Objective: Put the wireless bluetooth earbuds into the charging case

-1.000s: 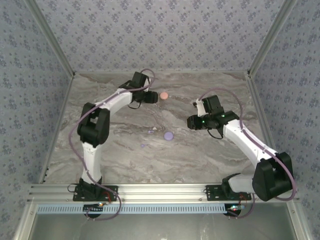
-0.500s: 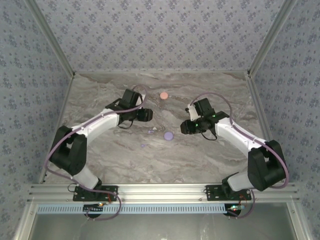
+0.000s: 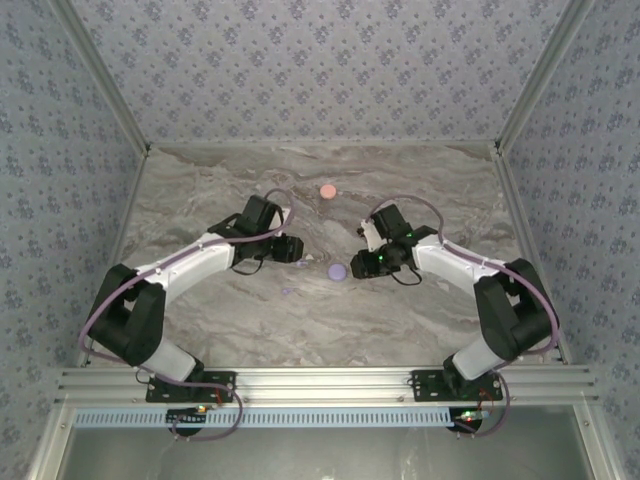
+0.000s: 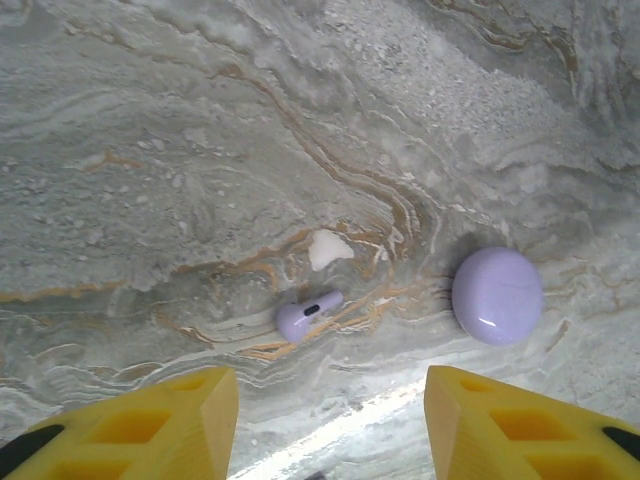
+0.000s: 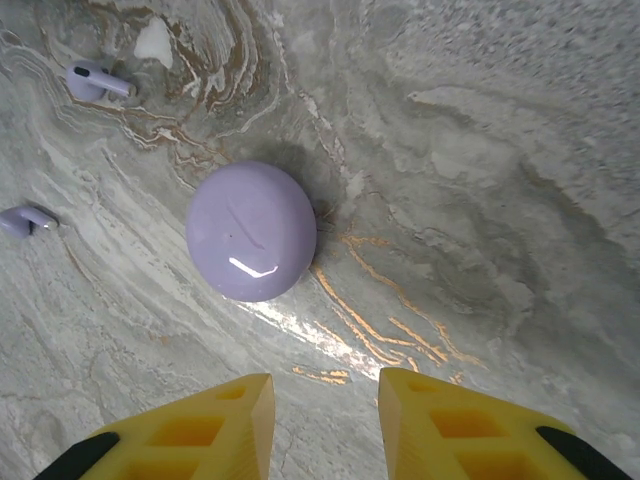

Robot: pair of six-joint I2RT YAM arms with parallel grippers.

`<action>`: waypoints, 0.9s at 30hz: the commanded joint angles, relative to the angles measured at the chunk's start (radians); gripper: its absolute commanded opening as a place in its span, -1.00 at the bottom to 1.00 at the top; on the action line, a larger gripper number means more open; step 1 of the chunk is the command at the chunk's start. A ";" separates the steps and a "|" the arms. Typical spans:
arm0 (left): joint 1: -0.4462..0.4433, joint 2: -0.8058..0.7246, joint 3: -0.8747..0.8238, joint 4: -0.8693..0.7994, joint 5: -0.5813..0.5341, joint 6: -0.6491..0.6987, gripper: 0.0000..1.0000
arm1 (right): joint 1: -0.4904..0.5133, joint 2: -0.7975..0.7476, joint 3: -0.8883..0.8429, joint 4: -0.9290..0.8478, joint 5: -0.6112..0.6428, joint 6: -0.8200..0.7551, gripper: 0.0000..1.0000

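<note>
A closed round lavender charging case (image 3: 337, 271) lies on the marble mid-table. One lavender earbud (image 4: 305, 315) lies just left of the case (image 4: 497, 296), ahead of my left gripper (image 4: 330, 432), which is open and holds nothing. A second lavender earbud (image 3: 285, 292) lies nearer the front. My right gripper (image 5: 325, 428) hovers just right of the case (image 5: 251, 231), open with a narrow gap and nothing in it. Both earbuds (image 5: 95, 80) (image 5: 25, 220) lie left of the case in the right wrist view. The grippers (image 3: 297, 250) (image 3: 360, 265) face each other across the case.
A salmon-pink round case (image 3: 328, 191) sits closed toward the back of the table. Patterned walls and metal rails enclose the marble surface (image 3: 420, 310) on three sides. The arm bases stand on the frame rail at the near edge.
My left arm swung back from the pink case to the lavender earbud, its jaws narrowing. My right arm moved left to the lavender case.
</note>
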 commanded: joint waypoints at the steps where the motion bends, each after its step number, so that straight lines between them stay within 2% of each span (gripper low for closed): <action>1: -0.009 0.017 0.010 0.011 0.051 -0.011 0.02 | 0.014 0.036 0.005 0.022 -0.019 0.031 -0.32; 3: -0.016 0.036 0.013 0.030 0.077 -0.016 0.02 | 0.019 0.058 0.012 0.027 -0.027 0.037 -0.34; 9: -0.033 0.118 0.035 0.108 0.195 -0.050 -0.15 | 0.034 0.105 0.016 0.046 -0.033 0.058 -0.46; 15: -0.044 0.173 0.053 0.115 0.201 -0.073 -0.21 | 0.037 0.143 0.029 0.060 -0.019 0.074 -0.53; 27: -0.052 0.167 0.015 0.144 0.225 -0.098 -0.22 | 0.039 0.205 0.092 0.052 0.011 0.083 -0.56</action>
